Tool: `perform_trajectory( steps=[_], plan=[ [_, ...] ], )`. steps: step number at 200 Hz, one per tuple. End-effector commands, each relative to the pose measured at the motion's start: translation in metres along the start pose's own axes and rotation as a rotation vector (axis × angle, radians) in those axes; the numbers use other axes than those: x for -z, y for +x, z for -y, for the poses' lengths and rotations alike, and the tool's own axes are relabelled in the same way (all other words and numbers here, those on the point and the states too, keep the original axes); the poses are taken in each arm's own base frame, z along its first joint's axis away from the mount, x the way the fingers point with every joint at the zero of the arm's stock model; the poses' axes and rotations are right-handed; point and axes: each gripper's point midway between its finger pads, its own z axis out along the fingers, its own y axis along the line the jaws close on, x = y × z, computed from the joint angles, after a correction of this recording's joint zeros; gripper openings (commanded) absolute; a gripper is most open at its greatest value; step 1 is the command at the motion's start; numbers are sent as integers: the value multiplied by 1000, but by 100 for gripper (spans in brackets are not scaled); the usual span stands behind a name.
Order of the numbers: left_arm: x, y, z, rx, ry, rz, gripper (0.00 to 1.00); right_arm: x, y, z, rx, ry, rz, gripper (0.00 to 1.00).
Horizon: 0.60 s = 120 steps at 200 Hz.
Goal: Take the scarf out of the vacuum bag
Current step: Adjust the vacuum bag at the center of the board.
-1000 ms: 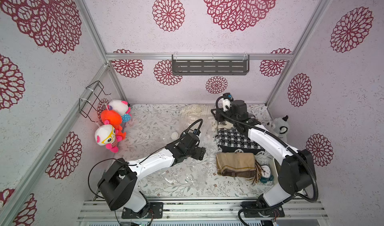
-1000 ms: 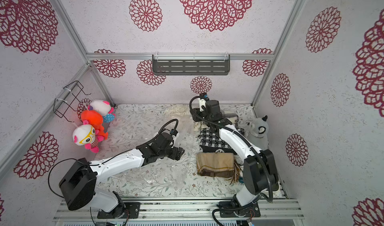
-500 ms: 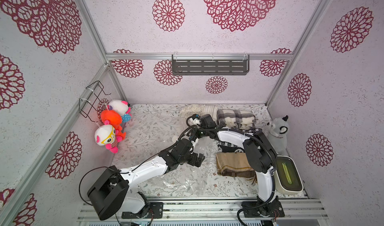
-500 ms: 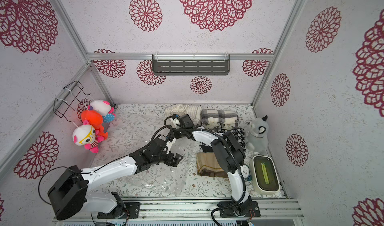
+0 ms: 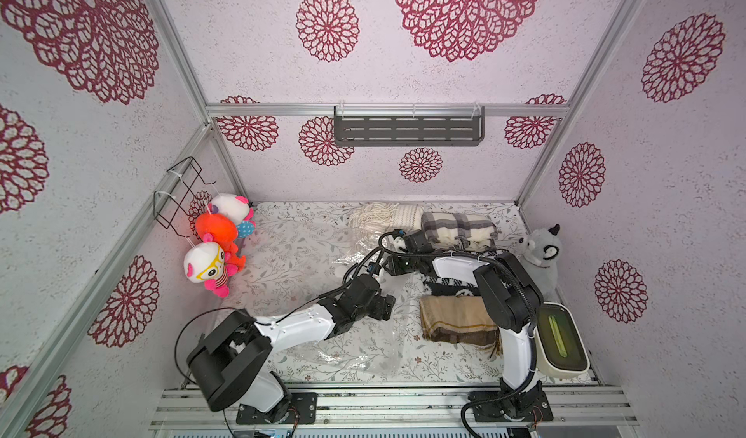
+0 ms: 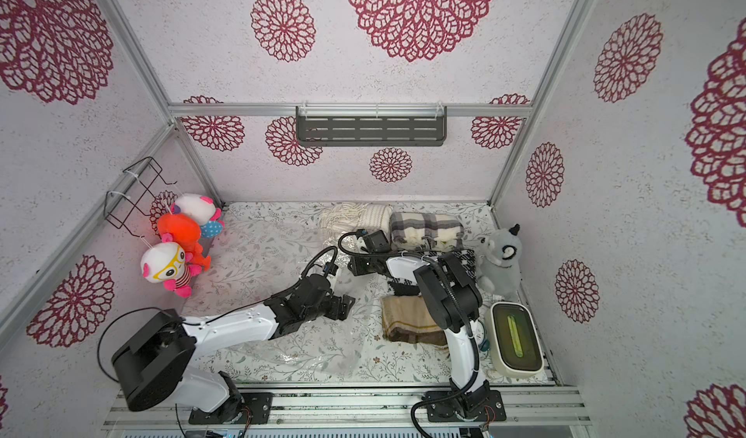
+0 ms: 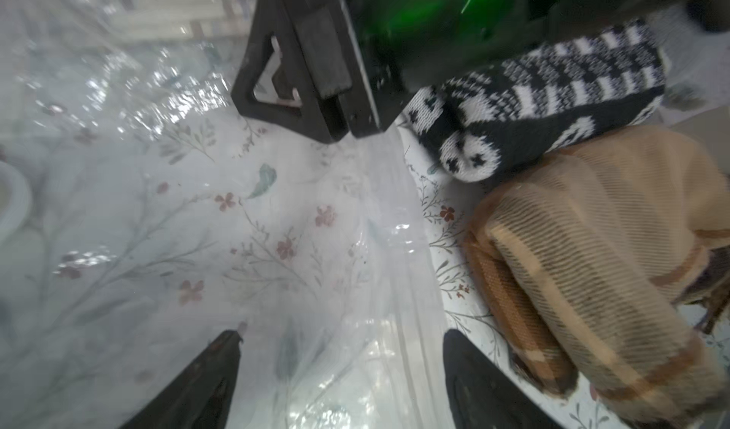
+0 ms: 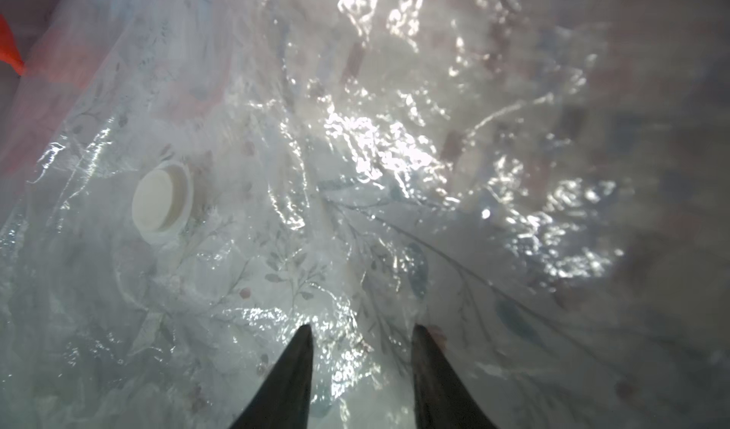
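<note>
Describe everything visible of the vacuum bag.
The vacuum bag is large, clear, crinkled, glossy plastic, lying mostly flat on the floral tablecloth, whose print shows through. A round white valve cap sits on its face. No scarf shows inside it. The left pincer and right pincer, both open, are close over it; contact is unclear. A tan scarf lies just beside its edge.

Pale walls with crimson rosettes

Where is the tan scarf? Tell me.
In both top views, the tan scarf lies outside the vacuum bag, on the robot's right, beside the black-and-white scarf.
</note>
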Motion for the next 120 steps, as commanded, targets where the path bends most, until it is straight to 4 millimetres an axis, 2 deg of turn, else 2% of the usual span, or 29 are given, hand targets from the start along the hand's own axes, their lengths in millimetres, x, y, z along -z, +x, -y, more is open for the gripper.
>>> perform_trajectory(
  steps=[1, 16, 32, 44, 56, 66, 77, 89, 93, 104, 120],
  plan=[
    [-22, -2, 14, 11, 19, 6, 72, 33, -36, -7, 2, 0, 117, 42],
    [-31, 5, 17, -8, 7, -5, 70, 51, -49, -12, 5, -14, 161, 42],
    [-29, 3, 14, -19, -37, 15, 70, 69, -60, -14, 9, -1, 200, 42],
    [-22, -6, 13, -33, -64, 46, 73, 87, -69, -15, 13, 14, 240, 43],
    [-7, -23, 15, -51, -77, 91, 80, 106, -77, -15, 12, 25, 284, 44],
    [11, -41, 14, -87, -115, 144, 89, 132, -86, -16, 8, 28, 343, 47],
    [40, -66, 8, -117, -187, 227, 99, 164, -97, -16, 3, 33, 425, 51],
    [77, -97, -5, -146, -276, 356, 98, 205, -110, -7, 2, 78, 536, 58],
    [89, -108, -11, -158, -309, 407, 98, 218, -112, -2, 1, 106, 571, 63],
    [120, -131, -36, -171, -448, 535, 98, 252, -115, 25, -43, 206, 655, 97],
    [158, -155, -79, -176, -629, 638, 98, 287, -108, 59, -53, 279, 735, 98]
  ],
)
